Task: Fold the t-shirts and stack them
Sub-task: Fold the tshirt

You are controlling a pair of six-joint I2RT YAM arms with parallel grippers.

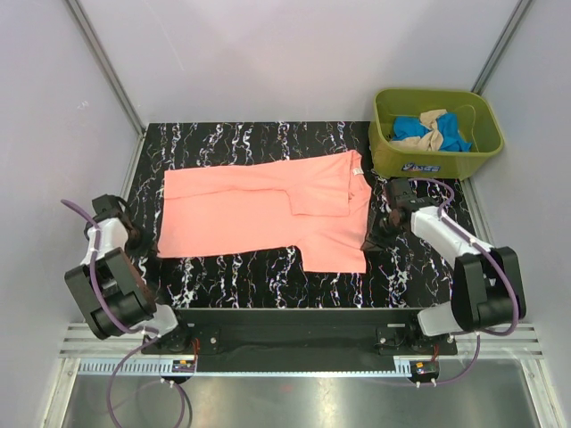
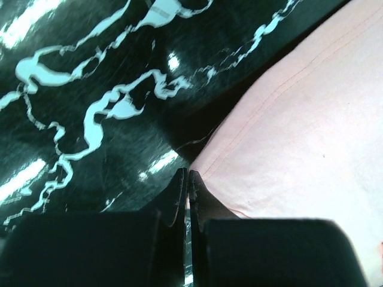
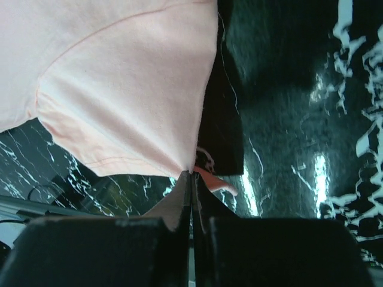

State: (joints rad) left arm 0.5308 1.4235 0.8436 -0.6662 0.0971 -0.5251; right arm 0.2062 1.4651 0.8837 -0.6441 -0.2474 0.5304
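Note:
A salmon-pink t-shirt [image 1: 241,209] lies spread across the black marbled table [image 1: 232,143], its right part folded over itself. At the shirt's near-left corner my left gripper [image 1: 141,242] sits low on the table. Its jaws [image 2: 189,173] are shut, and the hemmed corner of the pink cloth [image 2: 299,119] runs into their tips. My right gripper [image 1: 373,234] is at the shirt's right edge. It is shut [image 3: 191,173] on that edge, and the pink cloth [image 3: 119,78] is drawn to a point at the tips and raised off the table.
An olive-green tub [image 1: 428,163] stands at the back right corner, just behind the right arm. It holds a crumpled blue t-shirt [image 1: 455,138] and a beige one [image 1: 433,125]. Pale walls close in the table on three sides.

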